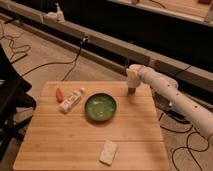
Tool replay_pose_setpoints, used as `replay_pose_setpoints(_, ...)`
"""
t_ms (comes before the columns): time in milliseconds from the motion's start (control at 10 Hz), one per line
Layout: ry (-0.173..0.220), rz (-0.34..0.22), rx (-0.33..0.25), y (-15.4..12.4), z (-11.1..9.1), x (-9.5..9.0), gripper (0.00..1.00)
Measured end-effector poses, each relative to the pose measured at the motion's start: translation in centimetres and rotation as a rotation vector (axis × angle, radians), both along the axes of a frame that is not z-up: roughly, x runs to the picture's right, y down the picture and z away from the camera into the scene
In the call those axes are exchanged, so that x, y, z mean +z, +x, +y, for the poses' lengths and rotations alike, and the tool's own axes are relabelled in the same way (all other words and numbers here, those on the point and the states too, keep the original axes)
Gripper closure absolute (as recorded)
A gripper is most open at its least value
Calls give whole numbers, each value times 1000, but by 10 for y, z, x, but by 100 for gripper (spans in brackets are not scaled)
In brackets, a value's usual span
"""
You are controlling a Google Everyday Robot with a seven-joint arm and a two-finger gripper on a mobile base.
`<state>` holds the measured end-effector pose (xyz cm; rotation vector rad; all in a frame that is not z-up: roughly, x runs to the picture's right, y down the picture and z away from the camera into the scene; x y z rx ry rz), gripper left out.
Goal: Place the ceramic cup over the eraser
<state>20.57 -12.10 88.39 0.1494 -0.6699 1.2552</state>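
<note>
Ceramic cup (133, 74) in pincer (133, 80) above wooden table (65, 135).

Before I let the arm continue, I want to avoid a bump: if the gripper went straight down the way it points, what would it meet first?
The gripper hangs at the table's far right edge, pointing down. Directly beneath it is only the tabletop, so that would probably be met first. Depth is hard to judge.

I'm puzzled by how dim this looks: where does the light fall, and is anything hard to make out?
Camera view: warm light on the wooden table, dark background behind; soft glare on the green bowl; the whole picture is blurry, so the gripper at the far edge and the dark piece at its tip merge.
</note>
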Motion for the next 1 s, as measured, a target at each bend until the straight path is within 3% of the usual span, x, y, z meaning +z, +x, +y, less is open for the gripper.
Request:
replay_pose_setpoints(300, -1, 0, 0, 0, 0, 0, 26)
replay_pose_setpoints(400, -1, 0, 0, 0, 1, 0, 20)
replay_pose_setpoints(1000, 0, 0, 0, 0, 0, 0, 20)
